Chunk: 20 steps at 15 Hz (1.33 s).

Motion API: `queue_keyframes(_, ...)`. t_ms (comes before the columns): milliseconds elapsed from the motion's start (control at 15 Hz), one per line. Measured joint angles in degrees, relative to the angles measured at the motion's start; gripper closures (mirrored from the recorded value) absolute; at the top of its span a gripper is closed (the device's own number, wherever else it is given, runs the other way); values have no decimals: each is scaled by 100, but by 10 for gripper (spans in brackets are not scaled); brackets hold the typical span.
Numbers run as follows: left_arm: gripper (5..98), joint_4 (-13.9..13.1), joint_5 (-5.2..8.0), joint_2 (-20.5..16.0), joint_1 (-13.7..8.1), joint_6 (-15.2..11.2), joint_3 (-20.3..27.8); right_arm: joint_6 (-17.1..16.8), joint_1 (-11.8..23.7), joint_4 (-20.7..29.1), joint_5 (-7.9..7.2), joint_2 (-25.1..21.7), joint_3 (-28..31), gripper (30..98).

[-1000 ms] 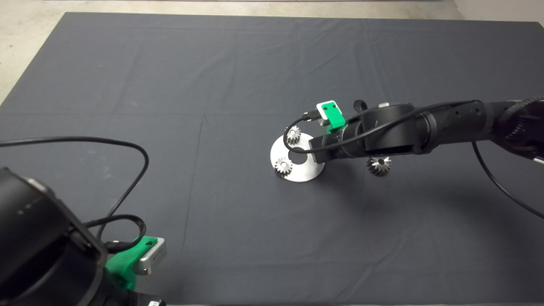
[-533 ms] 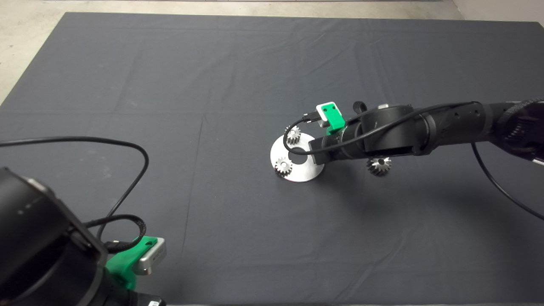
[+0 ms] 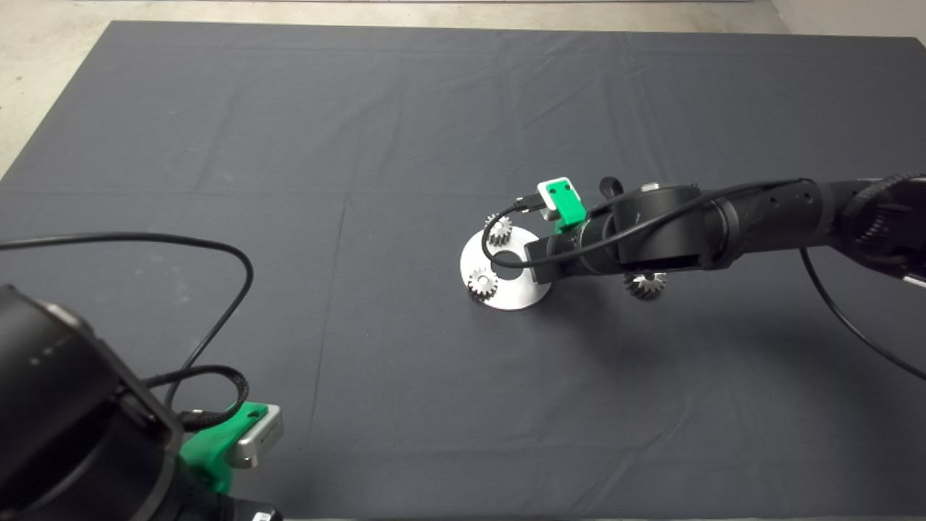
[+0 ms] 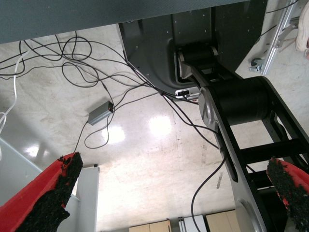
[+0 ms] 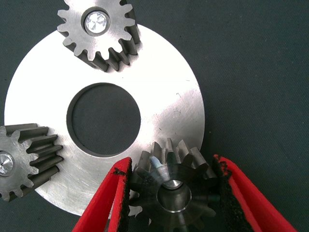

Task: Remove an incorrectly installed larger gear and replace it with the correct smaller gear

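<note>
Holding the smaller gear clamped in my right gripper at the plate's five o'clock rim, I should centre its bore over the pin, then lower squarely.

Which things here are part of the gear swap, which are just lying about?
In the job:
- smaller gear, between the right gripper fingers at the steel plate edge
- larger gear, on the mat

Bystanders:
- two seated small gears
- left gripper, parked, open
</note>
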Motion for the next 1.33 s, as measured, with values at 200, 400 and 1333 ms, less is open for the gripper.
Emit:
queue_keyframes(200, 54, 0, -1, 0, 0, 0, 1, 0, -11, -2, -2, 0, 0, 881)
queue_keyframes(400, 54, 0, -1, 0, 0, 0, 2, -2, -13, -2, 0, 0, 0, 880)
queue_keyframes(1333, 54, 0, -1, 0, 0, 0, 0, -1, -13, 9, 49, 30, -204, 871)
